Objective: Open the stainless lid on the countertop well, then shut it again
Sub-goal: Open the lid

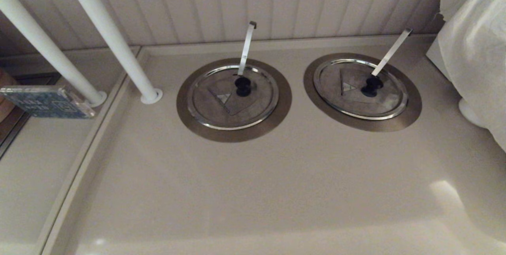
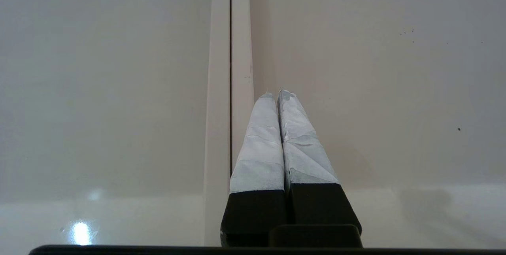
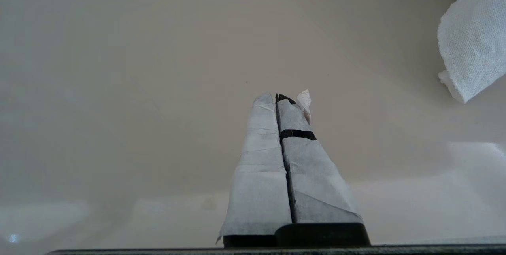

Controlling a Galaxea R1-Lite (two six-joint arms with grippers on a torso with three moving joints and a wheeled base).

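Head view has both wells but neither arm. The stainless lid (image 1: 360, 88) with the strongly slanted strip (image 1: 391, 52) is the right-hand 1, sitting flat and closed in the countertop well (image 1: 411, 109), black knob (image 1: 371, 85) up, triangle sticker (image 1: 348, 87) on its flap. The twin lid (image 1: 233, 97) with the near-vertical strip sits in its own ring to the left, a strip of bare counter between the 2 rings.

The wrist cams give what the head cam doesn't. Left gripper (image 2: 276, 93) is clenched, the 2 taped fingers pressed together with nothing between them, hanging over the counter (image 2: 375, 69) right beside the seam (image 2: 230, 69) between the 2 counter panels. Right gripper (image 3: 279, 97) is pressed closed too, holding nothing, a bit of tape peeling off near the tip, over plain counter with the white cloth (image 3: 472, 45) off to 1 side.

For room: both lids sit back near the paneled wall (image 1: 276, 2), and there's a wide stretch of open counter in front of them. The cloth bundle crowds the right edge near the target ring, and 2 white poles (image 1: 114, 45) stand on the left, with a blue box (image 1: 47, 101) beside them.
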